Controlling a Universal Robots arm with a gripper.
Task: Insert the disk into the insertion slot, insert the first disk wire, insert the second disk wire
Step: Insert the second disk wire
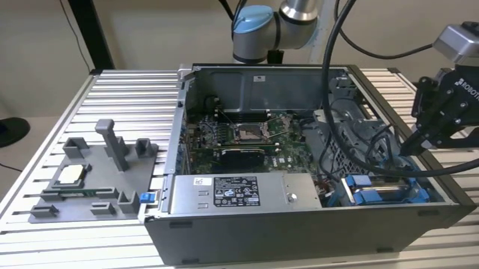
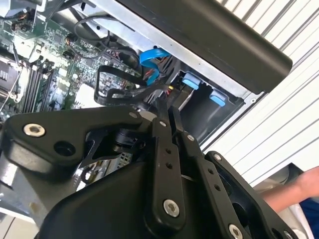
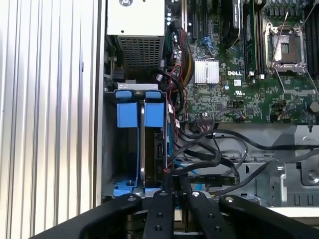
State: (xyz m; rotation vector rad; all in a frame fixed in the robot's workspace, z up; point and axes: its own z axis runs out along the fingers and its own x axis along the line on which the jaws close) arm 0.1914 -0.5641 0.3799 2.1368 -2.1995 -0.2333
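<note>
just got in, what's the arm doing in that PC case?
The arm's pincer is shut, close to the black wires beside the insertion slot at the open case's corner. The disk, in its blue carrier, already sits in that slot. Whether the pincer grips a wire can't be told.

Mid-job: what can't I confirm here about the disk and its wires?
Whether wires are seated in the disk: first wrist view, cables and the gripper cover that end.
Disk label: first wrist view, disk sits edge-on in the insertion slot.
What the shut gripper pinches: second wrist view, its own links cover it.
</note>
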